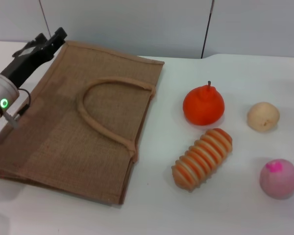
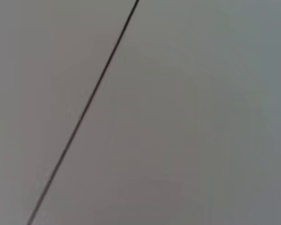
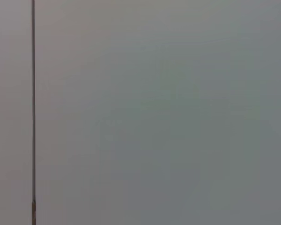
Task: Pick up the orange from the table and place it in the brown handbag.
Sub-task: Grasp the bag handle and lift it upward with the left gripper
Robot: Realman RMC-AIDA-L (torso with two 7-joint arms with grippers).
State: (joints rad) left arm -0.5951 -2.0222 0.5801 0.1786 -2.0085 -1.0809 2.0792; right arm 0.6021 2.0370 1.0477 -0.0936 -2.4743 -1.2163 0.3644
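One table, white, with bare room along its near edge. One bag lies flat on it, two handles stacked, mouth edge facing the fruit. Right of the bag sit four items apart: ribbed roll, orange, pink ball, beige ball. The left gripper hangs over the bag's far left corner; it is open.

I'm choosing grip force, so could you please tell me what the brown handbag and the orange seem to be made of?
The brown handbag: coarse woven fibre, probably jute or burlap, matte; the open weave and slightly frayed edges show it. The orange: smooth, uniformly bright skin with a faint sheen and a thin dark stem, so it may be a plastic or foam replica, though real fruit can't be ruled out.
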